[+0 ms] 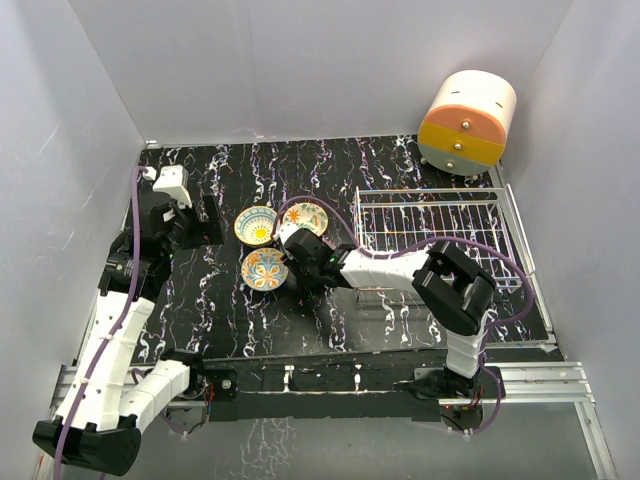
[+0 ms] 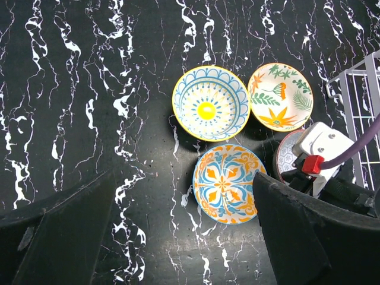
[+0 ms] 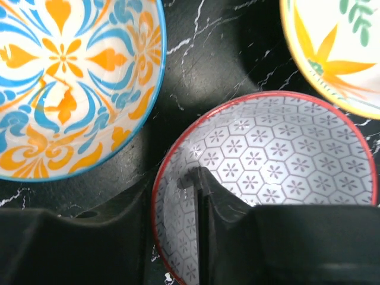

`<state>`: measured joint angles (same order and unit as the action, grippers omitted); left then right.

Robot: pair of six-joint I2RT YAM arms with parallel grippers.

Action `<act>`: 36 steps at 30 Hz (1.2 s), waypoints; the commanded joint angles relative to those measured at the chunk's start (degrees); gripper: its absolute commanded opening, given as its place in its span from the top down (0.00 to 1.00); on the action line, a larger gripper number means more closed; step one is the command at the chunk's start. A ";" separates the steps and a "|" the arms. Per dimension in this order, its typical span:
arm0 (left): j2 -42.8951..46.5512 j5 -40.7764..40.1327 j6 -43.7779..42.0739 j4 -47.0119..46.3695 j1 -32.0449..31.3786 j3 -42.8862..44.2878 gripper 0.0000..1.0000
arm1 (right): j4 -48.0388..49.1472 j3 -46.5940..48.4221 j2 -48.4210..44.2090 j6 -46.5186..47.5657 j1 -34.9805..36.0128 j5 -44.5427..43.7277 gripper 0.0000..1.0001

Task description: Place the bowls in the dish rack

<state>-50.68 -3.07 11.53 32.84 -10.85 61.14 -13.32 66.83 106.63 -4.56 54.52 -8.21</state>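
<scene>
Three painted bowls sit together on the black marble table: a blue-and-yellow one [image 1: 256, 225] [image 2: 210, 103], a leaf-patterned one [image 1: 306, 217] [image 2: 280, 96] and an orange-and-blue one [image 1: 264, 268] [image 2: 228, 183] [image 3: 65, 83]. The grey hexagon-patterned bowl with a red rim [image 3: 279, 160] [image 2: 287, 159] rests on the table beside them. My right gripper [image 1: 297, 262] [image 3: 175, 196] straddles its left rim, one finger inside and one outside, closing on the rim. My left gripper [image 1: 207, 222] [image 2: 181, 237] is open and empty, high over the table left of the bowls. The silver wire dish rack [image 1: 430, 215] stands empty at the right.
A round cream-orange-yellow drawer unit [image 1: 467, 123] stands at the back right corner. White walls close in the table on three sides. The rack's corner shows at the right edge of the left wrist view [image 2: 362, 101]. The right arm's purple cable loops over the rack.
</scene>
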 commanded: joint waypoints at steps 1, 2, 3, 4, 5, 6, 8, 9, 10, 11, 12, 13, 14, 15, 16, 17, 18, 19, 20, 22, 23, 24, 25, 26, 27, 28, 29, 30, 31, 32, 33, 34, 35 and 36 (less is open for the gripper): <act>1.28 -0.84 -0.59 1.08 -0.20 0.03 0.03 | 3.48 -1.32 -0.39 -0.95 0.35 -4.26 0.74; 1.31 -0.94 -0.63 1.14 -0.22 -0.04 0.03 | 3.29 -1.35 -0.64 -1.04 0.45 -4.15 0.78; 1.44 -1.03 -0.63 1.17 -0.22 -0.06 0.03 | 3.04 -1.35 -0.86 -1.14 0.49 -3.92 0.83; 1.52 -1.07 -0.63 1.27 -0.20 -0.06 0.03 | 2.73 -1.24 -1.23 -1.20 0.54 -3.27 0.87; 1.53 -1.25 -0.63 1.33 -0.20 -0.06 0.03 | 2.24 -1.04 -1.76 -1.24 0.70 -2.32 0.89; 1.63 -1.47 -0.65 1.36 -0.22 -0.06 0.03 | 1.73 -0.74 -2.39 -1.35 0.80 -1.20 0.91; 1.77 -1.72 -0.68 1.53 -0.22 -0.06 0.03 | 0.60 -0.24 -4.28 -1.97 1.08 1.04 0.92; 1.87 -1.83 -0.67 1.60 -0.22 -0.06 0.03 | 0.39 -0.13 -5.57 -2.48 1.26 1.94 0.92; 1.93 -1.88 -0.70 1.61 -0.22 -0.06 0.03 | 0.25 -0.12 -7.17 -3.19 1.32 3.29 0.92; 1.90 -1.99 -0.72 1.66 -0.20 0.01 0.03 | 0.09 -0.12 -9.16 -3.71 1.37 4.91 0.92; 1.91 -2.02 -0.72 1.63 -0.22 0.07 0.03 | 0.10 -0.12 -11.11 -4.17 1.32 7.13 0.92; 1.86 -2.03 -0.76 1.65 -0.22 0.11 0.03 | 0.24 -0.16 -12.78 -4.67 1.33 9.28 0.92; 1.88 -2.03 -0.72 1.75 -0.22 0.19 0.03 | 0.60 -0.20 -14.82 -5.08 1.36 11.40 0.92; 1.84 -1.98 -0.79 1.74 -0.22 0.20 0.03 | 1.23 -0.35 -16.77 -5.45 1.36 13.85 0.92; 1.87 -2.07 -0.80 1.74 -0.22 0.26 0.03 | 2.18 -0.54 -18.59 -5.79 1.33 16.27 0.92; 1.82 -2.11 -0.81 1.65 -0.22 0.23 0.03 | 2.85 -0.51 -20.52 -6.26 1.37 18.78 0.92; 1.78 -2.10 -0.81 1.62 -0.20 0.21 0.03 | 3.65 -0.43 -22.29 -6.80 1.32 20.82 0.92; 1.73 -2.05 -0.81 1.57 -0.22 0.18 0.03 | 4.32 -0.20 -23.87 -7.37 1.35 22.59 0.92; 1.69 -1.90 -0.81 1.53 -0.22 0.17 0.03 | 4.88 0.04 -25.46 -7.96 1.28 23.56 0.92; 1.73 -1.65 -0.68 1.59 -0.21 0.03 0.03 | 6.03 0.37 -28.46 -8.99 1.01 23.79 0.92; 1.84 -1.47 -0.64 1.53 -0.22 -0.03 0.03 | 6.72 0.36 -30.52 -9.76 0.42 23.36 0.92; 1.87 -1.38 -0.63 1.52 -0.22 -0.11 0.03 | 7.95 -0.12 -32.03 -10.93 -0.68 23.30 0.92; 1.96 -1.29 -0.63 1.52 -0.18 -0.21 0.03 | 10.22 -1.03 -33.72 -12.43 -2.69 23.90 0.92; 1.90 -1.19 -0.63 1.45 -0.22 -0.30 0.03 | 12.76 -2.32 -35.10 -14.29 -5.53 25.48 0.92; 1.88 -1.13 -0.63 1.55 -0.22 -0.32 0.03 | 15.72 -3.91 -36.45 -16.74 -8.96 28.26 0.92; 1.89 -1.09 -0.68 1.63 -0.22 -0.32 0.03 | 18.62 -5.57 -37.26 -19.39 -12.78 31.40 0.92; 1.79 -1.06 -0.71 1.61 -0.22 -0.25 0.03 | 21.67 -7.14 -37.59 -21.98 -16.63 34.80 0.92; 1.74 -1.02 -0.72 1.70 -0.20 -0.17 0.03 | 24.53 -8.63 -37.57 -25.07 -20.47 39.34 0.92; 1.72 -0.93 -0.78 1.63 -0.22 -0.11 0.03 | 27.15 -9.49 -37.31 -27.12 -23.26 41.97 0.92; 1.67 -0.89 -0.85 1.74 -0.22 0.02 0.03 | 29.75 -10.38 -37.06 -28.83 -26.66 43.88 0.92; 1.67 -0.86 -0.93 1.90 -0.22 0.15 0.03 | 32.06 -11.19 -36.88 -30.47 -28.82 45.43 0.92; 1.57 -0.88 -1.10 2.01 -0.22 0.32 0.03 | 34.62 -12.06 -36.71 -32.09 -30.58 46.60 0.92; 1.55 -1.03 -1.26 2.19 -0.18 0.44 0.03 | 37.04 -12.96 -36.53 -34.02 -32.51 47.69 0.92; 1.60 -1.26 -1.43 2.27 -0.22 0.61 0.03 | 39.55 -14.02 -36.55 -35.85 -34.35 48.54 0.92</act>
<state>-49.87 -4.47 11.11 33.71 -10.85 61.06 8.88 54.98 70.67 -30.33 25.10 30.37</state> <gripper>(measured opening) 0.970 0.136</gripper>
